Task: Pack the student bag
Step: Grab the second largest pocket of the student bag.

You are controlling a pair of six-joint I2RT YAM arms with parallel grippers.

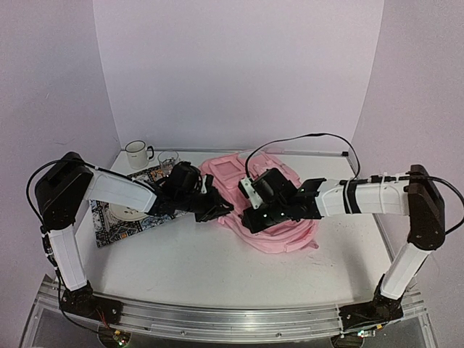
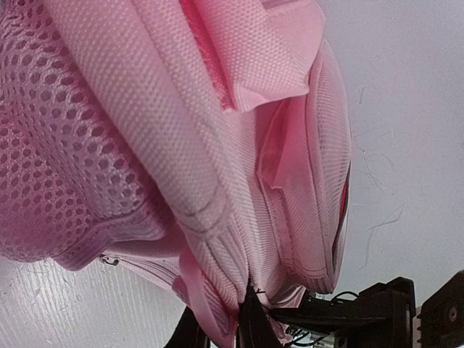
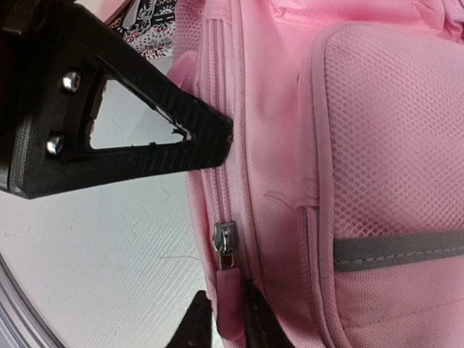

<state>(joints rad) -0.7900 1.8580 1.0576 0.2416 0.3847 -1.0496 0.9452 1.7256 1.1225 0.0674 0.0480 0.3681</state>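
Note:
The pink student bag (image 1: 235,172) lies flat in the middle of the table. My left gripper (image 1: 218,209) is at its left edge. In the left wrist view it (image 2: 221,330) is shut on a fold of the bag's pink fabric and strap (image 2: 210,290), and the bag (image 2: 145,109) fills that view. My right gripper (image 1: 254,217) is at the bag's near left edge. In the right wrist view it (image 3: 226,326) is shut on the pink zip pull (image 3: 228,293), which hangs from a metal slider (image 3: 225,238) on the bag's side zip. The left gripper's black finger (image 3: 145,138) is close above.
A white mug (image 1: 135,154) and a small glass (image 1: 168,157) stand at the back left. A patterned mat (image 1: 109,228) with a white plate (image 1: 125,212) lies under the left arm. A black cable (image 1: 312,138) loops over the bag from the right arm.

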